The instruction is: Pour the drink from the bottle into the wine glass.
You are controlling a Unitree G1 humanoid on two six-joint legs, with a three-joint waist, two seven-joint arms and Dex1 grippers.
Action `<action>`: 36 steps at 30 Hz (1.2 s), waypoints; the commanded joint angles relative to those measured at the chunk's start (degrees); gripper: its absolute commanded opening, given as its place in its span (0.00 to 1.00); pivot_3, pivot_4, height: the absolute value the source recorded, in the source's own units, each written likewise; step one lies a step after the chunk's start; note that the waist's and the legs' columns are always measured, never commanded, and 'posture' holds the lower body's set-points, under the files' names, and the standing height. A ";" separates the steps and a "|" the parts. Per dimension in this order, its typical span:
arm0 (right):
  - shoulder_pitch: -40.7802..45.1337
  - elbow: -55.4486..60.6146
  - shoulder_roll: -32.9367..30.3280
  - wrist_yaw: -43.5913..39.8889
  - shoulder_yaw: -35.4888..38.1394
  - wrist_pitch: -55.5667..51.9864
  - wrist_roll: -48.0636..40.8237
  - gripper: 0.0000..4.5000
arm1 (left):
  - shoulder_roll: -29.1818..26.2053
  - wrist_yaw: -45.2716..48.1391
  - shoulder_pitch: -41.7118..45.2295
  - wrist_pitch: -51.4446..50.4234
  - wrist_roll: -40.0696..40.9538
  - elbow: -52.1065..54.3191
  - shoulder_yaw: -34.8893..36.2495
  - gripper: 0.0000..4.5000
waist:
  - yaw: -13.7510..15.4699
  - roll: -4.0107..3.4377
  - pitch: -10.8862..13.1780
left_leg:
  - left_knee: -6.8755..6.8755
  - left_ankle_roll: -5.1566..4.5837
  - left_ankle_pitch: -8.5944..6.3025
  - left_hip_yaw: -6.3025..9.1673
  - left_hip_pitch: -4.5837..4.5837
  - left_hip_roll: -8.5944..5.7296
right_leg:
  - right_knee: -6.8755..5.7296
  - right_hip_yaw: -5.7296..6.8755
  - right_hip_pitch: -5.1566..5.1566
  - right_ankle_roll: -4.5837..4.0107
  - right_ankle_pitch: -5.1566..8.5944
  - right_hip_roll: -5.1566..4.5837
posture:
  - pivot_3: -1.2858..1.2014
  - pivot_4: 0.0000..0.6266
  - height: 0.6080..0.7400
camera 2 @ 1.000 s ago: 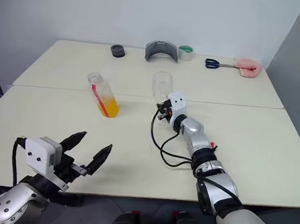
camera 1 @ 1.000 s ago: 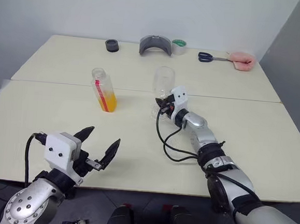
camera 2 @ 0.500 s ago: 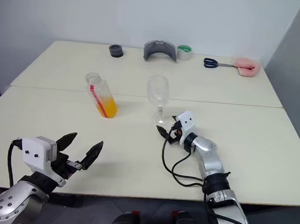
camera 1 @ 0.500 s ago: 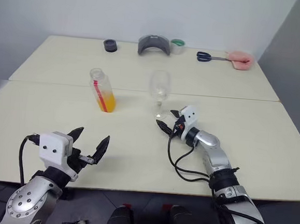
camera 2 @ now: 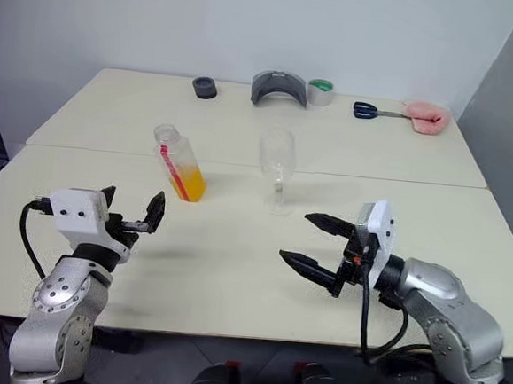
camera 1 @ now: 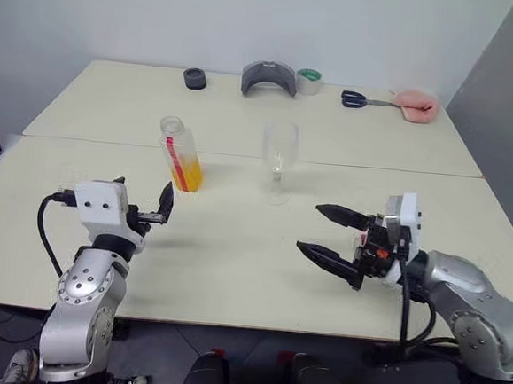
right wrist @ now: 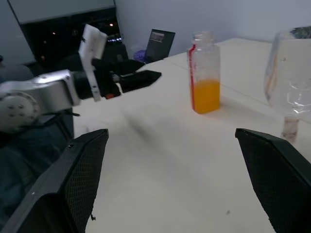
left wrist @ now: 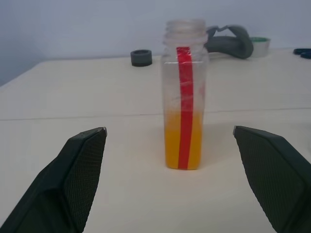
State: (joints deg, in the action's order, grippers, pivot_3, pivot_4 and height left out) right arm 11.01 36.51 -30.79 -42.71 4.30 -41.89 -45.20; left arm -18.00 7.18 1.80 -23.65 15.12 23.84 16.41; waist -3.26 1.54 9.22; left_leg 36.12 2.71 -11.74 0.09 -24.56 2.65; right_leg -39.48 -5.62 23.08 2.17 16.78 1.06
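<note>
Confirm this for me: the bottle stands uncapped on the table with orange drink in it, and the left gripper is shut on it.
One thing is wrong: the left gripper is not shut on the bottle. In the left wrist view its fingers stand wide open, short of the bottle and touching nothing. The rest holds: the bottle stands uncapped on the table with orange drink in its lower part.

You have the bottle (camera 1: 180, 154) standing upright on the tabletop (camera 1: 233, 261), the drink (left wrist: 183, 145) in its lower part. The wine glass (camera 1: 278, 158) stands to the bottle's right, apart from it. The left end effector (camera 1: 141, 210) sits before the bottle; the right end effector (camera 1: 330, 233) lies before and right of the bottle, past the glass.
</note>
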 commanded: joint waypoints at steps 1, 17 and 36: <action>2.25 2.38 0.09 2.99 1.97 -1.82 -5.30 0.99 | -1.66 1.12 3.62 3.42 -2.45 -3.85 -1.12 1.00 | 0.04 0.02 0.01 | 0.00 0.00 0.00 0.01 0.00 0.00 | 0.00 0.01 0.00 0.00 0.00 0.00 | 0.52 0.24 1.00; 2.77 4.65 0.44 11.66 1.93 -2.38 -10.31 0.99 | -2.38 6.62 17.65 7.48 -2.86 -19.44 -3.49 1.00 | 0.31 0.07 0.00 | 0.00 0.00 0.00 0.04 -0.12 -0.03 | 0.07 0.05 0.02 -0.02 -0.06 -0.03 | 0.52 0.24 1.00; 4.24 5.54 -1.56 16.38 2.62 -2.42 -15.37 0.99 | -3.04 10.27 28.15 17.78 -5.22 -39.51 -5.22 1.00 | 0.58 0.12 0.02 | 0.01 0.00 0.00 0.06 -0.15 -0.04 | 0.10 0.08 0.02 -0.02 -0.07 -0.04 | 0.52 0.24 1.00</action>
State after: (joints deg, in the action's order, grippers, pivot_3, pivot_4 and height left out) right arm 14.53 39.83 -31.71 -26.87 5.61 -44.72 -59.28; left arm -20.81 17.15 27.73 -8.57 10.56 -14.84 11.45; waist -2.69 1.66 9.24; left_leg 36.13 2.71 -11.74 0.15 -24.72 2.61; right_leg -39.38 -5.54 23.11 2.15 16.70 1.02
